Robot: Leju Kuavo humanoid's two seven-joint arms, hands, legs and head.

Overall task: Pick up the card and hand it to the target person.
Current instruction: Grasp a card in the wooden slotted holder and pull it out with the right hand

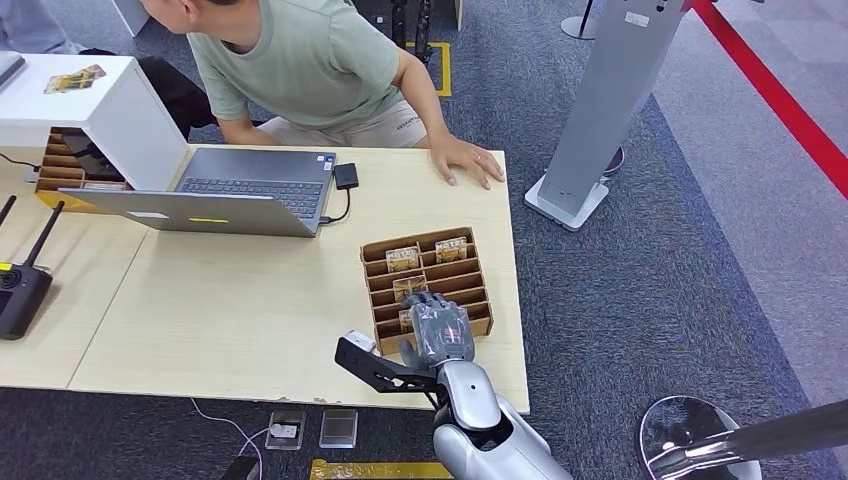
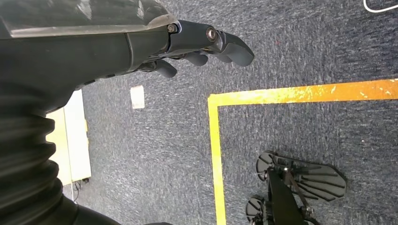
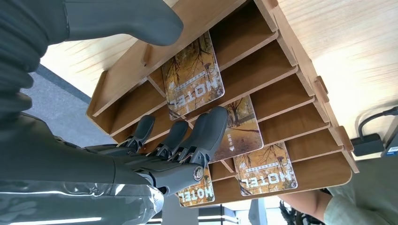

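While the right hand (image 1: 437, 325) hovers low over the wooden card rack (image 1: 477, 280) at the lower centre of the head view, no card is in its grasp yet. The rack sits on the pale counter (image 1: 250, 300), near its right edge, with slotted rows running across it. Several cards printed "MOTEL" stand in the slots. In the right wrist view, the dark fingers (image 3: 206, 133) reach into the rack, spread a little apart and curled slightly, holding nothing; the thick thumb (image 3: 122, 18) lies on the far side of the rack's near rows, at the upper left of that frame. One card (image 3: 193, 77) stands in the slot between thumb and fingers — it is the likeliest target. Its long axis runs along its slot, across the line of the fingers, so a pinch would probably close on its two faces. A second card (image 3: 241, 129) sits just beyond the fingertips, one row further on.

The left hand (image 2: 202, 44) hangs over blue-grey carpet, at the top of the left wrist view, fingers loosely curled in and holding nothing. It is well apart from the rack, so the right hand is clearly the nearer one.

A person in a green shirt (image 1: 300, 60) leans on the counter's far edge at the top centre of the head view — one hand (image 1: 468, 160) flat on the wood beyond the rack. An open laptop (image 1: 240, 190) stands to the left.
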